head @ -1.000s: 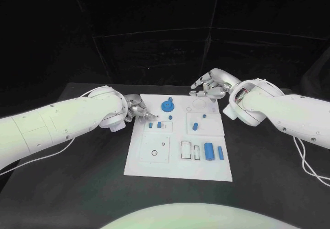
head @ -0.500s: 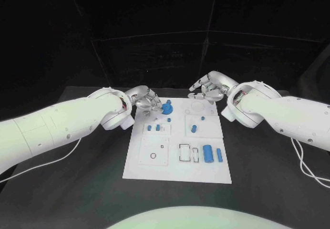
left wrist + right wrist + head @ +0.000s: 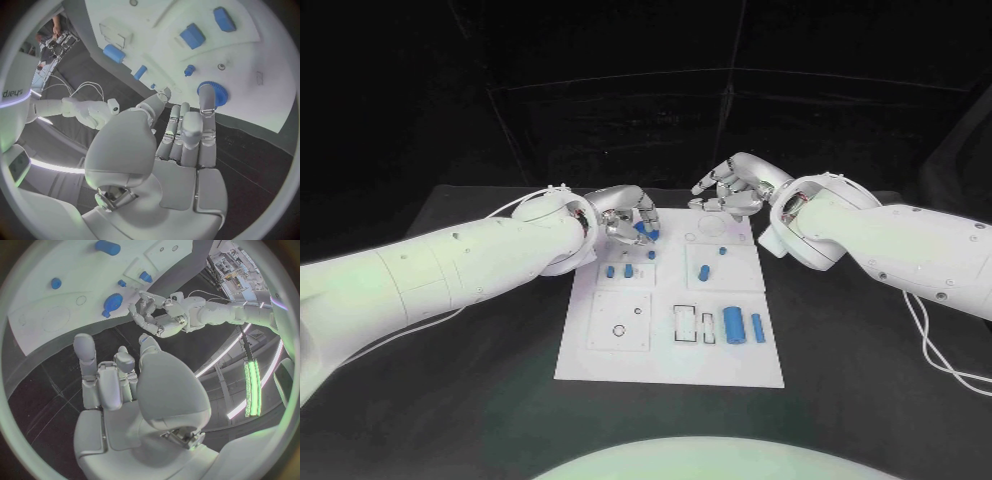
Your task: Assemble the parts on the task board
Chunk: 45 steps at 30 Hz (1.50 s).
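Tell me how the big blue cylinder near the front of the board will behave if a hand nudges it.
The big blue cylinder lies on its side on the task board, so a sideways push would probably roll it. It looks like rigid plastic, likely stiff and light. Its smooth surface may slip under the silver fingers.

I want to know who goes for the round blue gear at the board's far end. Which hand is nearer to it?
Left. The left hand hovers right at the blue gear, fingers partly curled. The right hand hangs over the far right part of the task board.
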Motion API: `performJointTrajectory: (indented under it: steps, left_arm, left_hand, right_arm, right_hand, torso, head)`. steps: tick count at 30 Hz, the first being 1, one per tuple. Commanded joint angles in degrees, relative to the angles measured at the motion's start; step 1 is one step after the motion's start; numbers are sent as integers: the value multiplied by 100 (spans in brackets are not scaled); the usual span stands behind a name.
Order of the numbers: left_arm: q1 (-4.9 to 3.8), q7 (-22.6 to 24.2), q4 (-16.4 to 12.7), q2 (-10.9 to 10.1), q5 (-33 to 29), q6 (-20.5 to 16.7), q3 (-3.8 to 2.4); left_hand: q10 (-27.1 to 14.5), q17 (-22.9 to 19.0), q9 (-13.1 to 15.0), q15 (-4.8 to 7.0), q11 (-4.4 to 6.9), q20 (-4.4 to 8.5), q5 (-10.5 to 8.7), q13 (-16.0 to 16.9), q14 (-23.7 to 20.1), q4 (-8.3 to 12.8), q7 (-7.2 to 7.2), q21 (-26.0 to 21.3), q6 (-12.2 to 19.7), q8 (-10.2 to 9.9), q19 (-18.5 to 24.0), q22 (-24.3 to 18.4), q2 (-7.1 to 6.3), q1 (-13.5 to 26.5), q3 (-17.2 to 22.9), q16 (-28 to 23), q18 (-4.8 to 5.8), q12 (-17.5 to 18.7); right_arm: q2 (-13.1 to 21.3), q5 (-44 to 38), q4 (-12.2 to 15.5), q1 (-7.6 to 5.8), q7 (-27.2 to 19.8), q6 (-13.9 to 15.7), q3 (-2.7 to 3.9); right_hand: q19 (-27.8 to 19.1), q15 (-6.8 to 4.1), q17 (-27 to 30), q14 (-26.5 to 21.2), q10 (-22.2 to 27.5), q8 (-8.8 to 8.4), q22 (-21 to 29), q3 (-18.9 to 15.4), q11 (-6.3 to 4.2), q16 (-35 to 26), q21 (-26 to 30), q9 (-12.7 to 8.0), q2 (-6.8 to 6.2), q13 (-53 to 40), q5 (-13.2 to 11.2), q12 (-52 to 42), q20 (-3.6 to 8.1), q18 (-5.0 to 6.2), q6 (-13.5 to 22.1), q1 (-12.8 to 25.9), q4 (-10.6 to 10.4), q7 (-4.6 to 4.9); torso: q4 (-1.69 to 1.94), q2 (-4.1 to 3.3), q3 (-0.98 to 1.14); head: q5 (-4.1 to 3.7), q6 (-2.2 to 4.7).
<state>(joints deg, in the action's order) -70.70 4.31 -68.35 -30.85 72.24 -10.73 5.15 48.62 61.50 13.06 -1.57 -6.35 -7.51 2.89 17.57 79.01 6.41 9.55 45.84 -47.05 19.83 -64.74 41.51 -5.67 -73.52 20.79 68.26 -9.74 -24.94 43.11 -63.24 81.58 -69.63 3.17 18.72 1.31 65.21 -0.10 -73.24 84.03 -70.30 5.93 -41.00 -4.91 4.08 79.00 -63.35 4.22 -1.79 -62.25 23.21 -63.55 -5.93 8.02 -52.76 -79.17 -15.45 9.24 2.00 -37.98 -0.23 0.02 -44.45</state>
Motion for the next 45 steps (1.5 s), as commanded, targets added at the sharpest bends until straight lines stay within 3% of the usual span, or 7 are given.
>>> performJointTrajectory:
  steps: [1, 11, 21, 32, 45]
  left_arm:
    - [-7, 54, 93, 75, 849, 119, 10]
    - [1, -63, 365, 319, 1215, 432, 32]
    - [10, -122, 561, 460, 1330, 593, 64]
    - [17, -70, 652, 543, 1347, 638, 168]
    - [66, -28, 775, 641, 1348, 572, 190]
  left_hand:
    - [-38, 197, -82, 3, 7, 11, -12, -120, 143, -6, -11, 275, -92, -80, -214, 267, -81, -1, -76, 232, -5, 87]
    - [125, 563, -301, 37, 35, 44, -11, -423, 398, -47, -49, 987, -355, -285, -704, 997, -29, -70, -237, 672, 132, 215]
    - [192, 564, -365, 44, 42, 52, -12, -514, 422, -63, -53, 1105, -434, -347, -779, 1124, -2, -80, -262, 713, 156, 248]
    - [296, 579, -421, 54, 54, 62, -11, -603, 446, -52, -71, 1256, -545, -390, -861, 1291, 59, -141, -233, 764, 187, 273]
    - [449, 591, -508, 75, 73, 82, -10, -738, 483, -16, -87, 1438, -642, -480, -964, 1491, 147, -229, -119, 825, 221, 336]
  right_arm:
    - [-13, 17, 3, -10, -54, -22, 2]
    - [-27, 16, 0, -10, -48, -6, 2]
    - [-38, 16, -2, -10, -23, -3, 2]
    - [-52, 16, -1, -10, -16, -3, 2]
    - [-65, 16, 3, -10, -17, 0, 2]
  right_hand:
    - [-46, -19, 8, 194, 40, 32, 5, -3, 2, -29, 22, -7, 52, 7, -3, 37, 2, 84, 36, 5, -20, -12]
    - [-62, -19, 26, 190, 55, 33, 37, 0, 2, -43, 43, -7, 61, 26, -3, 54, 1, 90, 39, -7, -19, -12]
    - [-67, -19, 35, 187, 61, 34, 47, 2, 2, -51, 50, -7, 68, 33, -2, 61, 1, 92, 42, -16, -18, -11]
    - [-68, -19, 40, 186, 61, 35, 51, 5, 2, -56, 55, -7, 78, 31, -2, 58, 1, 92, 44, -26, -19, -11]
    - [-71, -19, 45, 184, 65, 36, 59, 8, 2, -61, 61, -7, 88, 36, -1, 61, 1, 93, 46, -36, -19, -10]
  torso:
    - [-5, -3, 1]
    - [3, 9, 3]
    - [7, 7, 1]
    - [6, 8, -3]
    - [9, 9, -2]
  head:
    - [-1, -6]
    - [-15, -13]
    - [-23, -30]
    - [-45, -53]
    - [-63, -49]
